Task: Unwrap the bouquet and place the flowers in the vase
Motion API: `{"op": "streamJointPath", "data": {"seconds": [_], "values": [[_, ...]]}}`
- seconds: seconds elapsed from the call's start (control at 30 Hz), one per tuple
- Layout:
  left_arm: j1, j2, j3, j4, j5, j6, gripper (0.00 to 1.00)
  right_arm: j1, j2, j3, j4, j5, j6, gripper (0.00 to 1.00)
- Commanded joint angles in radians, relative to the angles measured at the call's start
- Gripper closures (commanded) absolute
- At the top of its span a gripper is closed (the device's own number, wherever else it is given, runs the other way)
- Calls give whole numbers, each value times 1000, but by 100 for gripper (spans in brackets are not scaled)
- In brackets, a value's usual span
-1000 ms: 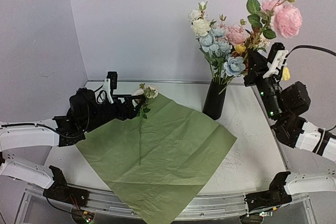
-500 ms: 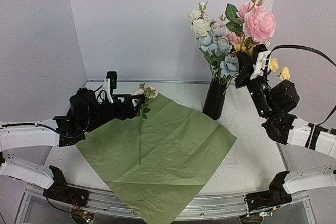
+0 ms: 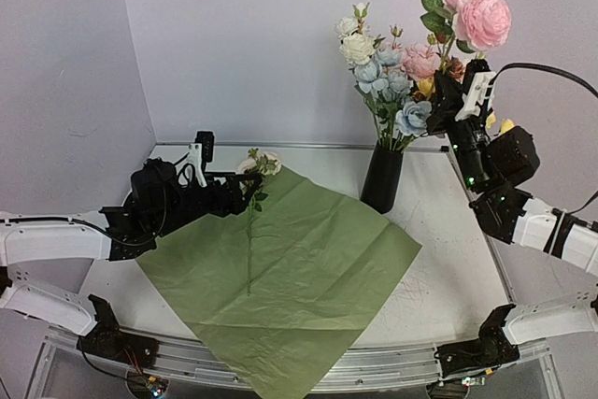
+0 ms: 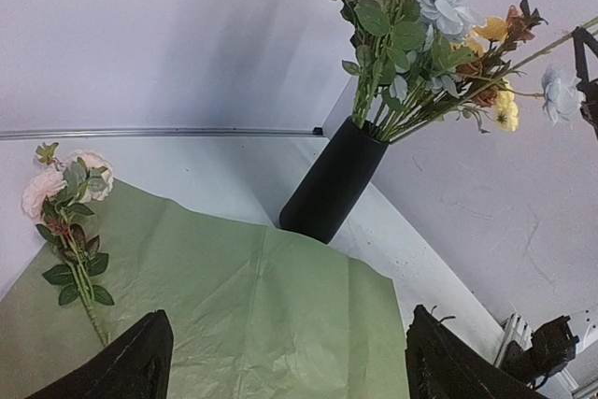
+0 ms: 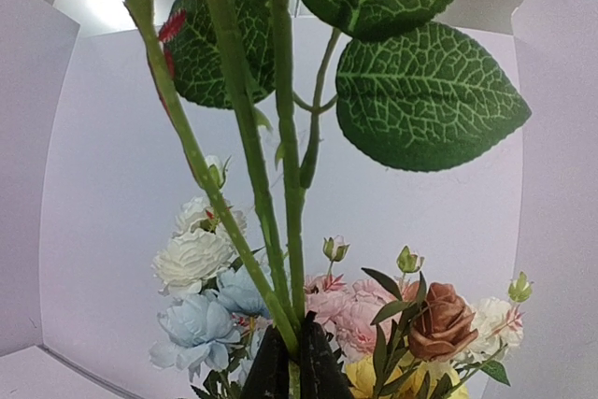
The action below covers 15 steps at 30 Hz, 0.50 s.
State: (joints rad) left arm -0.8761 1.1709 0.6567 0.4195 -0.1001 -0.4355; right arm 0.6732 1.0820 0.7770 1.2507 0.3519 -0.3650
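Observation:
The black vase (image 3: pixel 382 178) (image 4: pixel 334 179) stands at the back of the table and holds several flowers (image 3: pixel 388 81) (image 4: pixel 420 25) in pale blue, cream, pink and yellow. My right gripper (image 3: pixel 450 91) (image 5: pixel 294 366) is shut on the green stems (image 5: pixel 280 184) of a big pink rose (image 3: pixel 481 16), held high, just right of the vase's blooms. The bouquet's paper (image 3: pixel 280 268) (image 4: pixel 262 306) lies spread flat, green side up. A cream-pink rose sprig (image 3: pixel 252 170) (image 4: pixel 70 203) lies on its left part. My left gripper (image 3: pixel 241 193) (image 4: pixel 290 371) hovers open beside that sprig, with only paper between its fingers.
The pale lavender back wall meets the table along a metal strip (image 3: pixel 308 146). The paper's near corner hangs over the table's front rail (image 3: pixel 280 371). Bare white table (image 3: pixel 448 259) shows right of the paper and in front of the vase.
The right gripper swung the pink rose left toward the vase's blooms, then back a little right and up. The left arm edged slightly right.

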Motion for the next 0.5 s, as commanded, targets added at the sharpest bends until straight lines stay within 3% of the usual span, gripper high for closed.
{"op": "streamJointPath", "data": {"seconds": [0.0, 0.47], "values": [[4, 5, 68, 38, 6, 12, 13, -6, -6, 81, 297, 4, 33, 100], [3, 13, 76, 38, 8, 15, 13, -19, -2, 86, 230, -7, 54, 100]]}}
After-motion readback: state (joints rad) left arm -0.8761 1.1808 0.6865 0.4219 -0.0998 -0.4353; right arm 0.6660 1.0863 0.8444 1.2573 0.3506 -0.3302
